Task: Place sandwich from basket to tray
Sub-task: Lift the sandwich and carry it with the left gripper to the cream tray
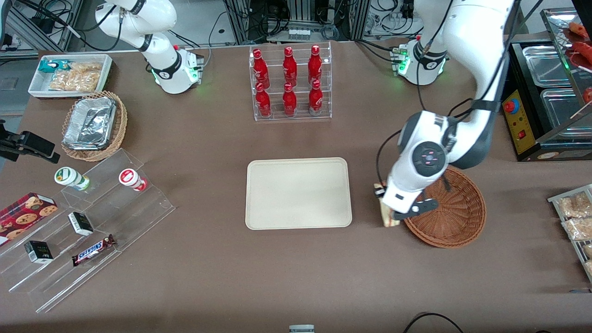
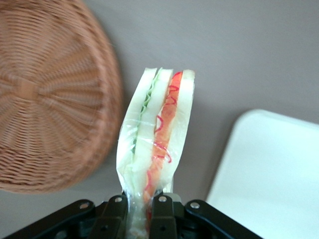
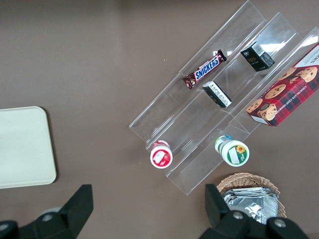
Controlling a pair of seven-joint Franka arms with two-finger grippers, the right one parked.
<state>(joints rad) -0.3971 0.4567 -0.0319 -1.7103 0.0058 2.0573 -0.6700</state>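
Note:
My left gripper [image 2: 140,211] is shut on the sandwich [image 2: 157,134], a clear-wrapped wedge of pale bread with green and red filling, pinched at its narrow end. In the front view the sandwich [image 1: 385,210] hangs above the bare table between the reddish-brown basket [image 1: 455,217] and the cream tray [image 1: 298,193], with the gripper [image 1: 400,210] just off the basket's rim. The wrist view shows the basket [image 2: 47,94] with nothing in it on one side of the sandwich and a corner of the tray [image 2: 271,174] on the other.
A clear rack of red bottles [image 1: 290,83] stands farther from the front camera than the tray. Toward the parked arm's end are a tan basket of foil containers [image 1: 92,125], a white snack bin [image 1: 69,74] and acrylic steps with snacks [image 1: 83,231]. Bagged snacks [image 1: 576,217] lie at the working arm's end.

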